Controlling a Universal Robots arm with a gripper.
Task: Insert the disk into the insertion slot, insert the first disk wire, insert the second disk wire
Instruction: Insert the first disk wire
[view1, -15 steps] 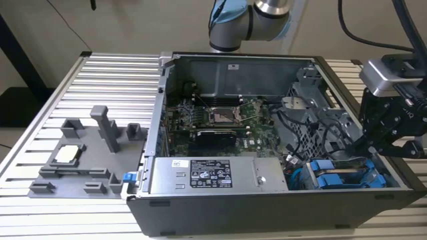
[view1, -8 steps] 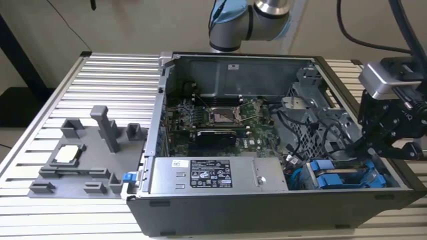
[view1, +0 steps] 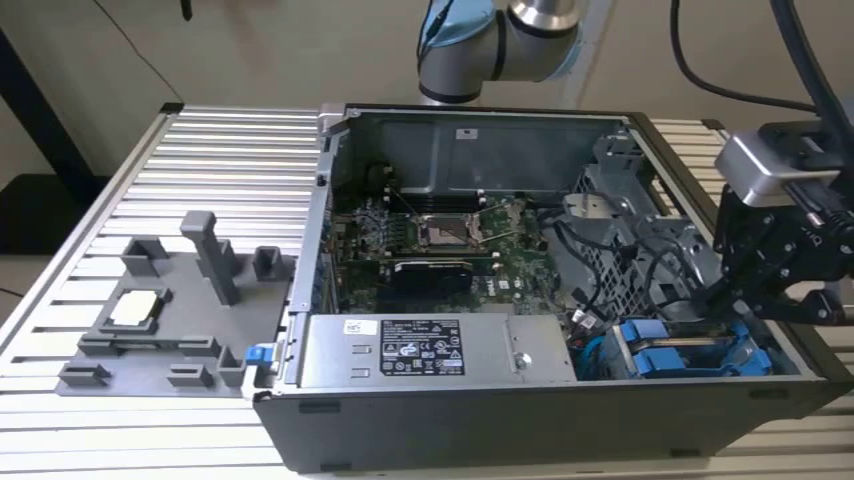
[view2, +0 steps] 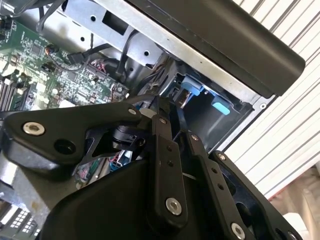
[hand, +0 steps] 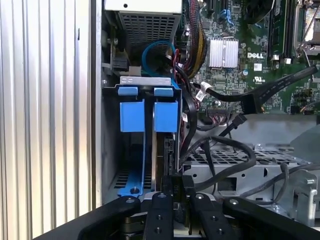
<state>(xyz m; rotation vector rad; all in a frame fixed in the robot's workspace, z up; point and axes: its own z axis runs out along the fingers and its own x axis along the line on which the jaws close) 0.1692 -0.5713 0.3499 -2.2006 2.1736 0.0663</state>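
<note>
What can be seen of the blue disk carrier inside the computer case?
The blue disk carrier looks like bright moulded plastic. Two squarish tabs stand side by side at its end, each topped by a smaller clip, and a thin rail runs from one tab. It sits in the metal drive bay at the case's corner, beside the power-supply box and cables. The pincer is close to its far end; whether it touches cannot be told.

Bright, even light leaves a sheen on the ribbed table (hand: 45, 125).

Black cables (hand: 190, 132) hem the blue disk carrier (hand: 132, 116) (case wall (hand: 98, 150) opposite).
</note>
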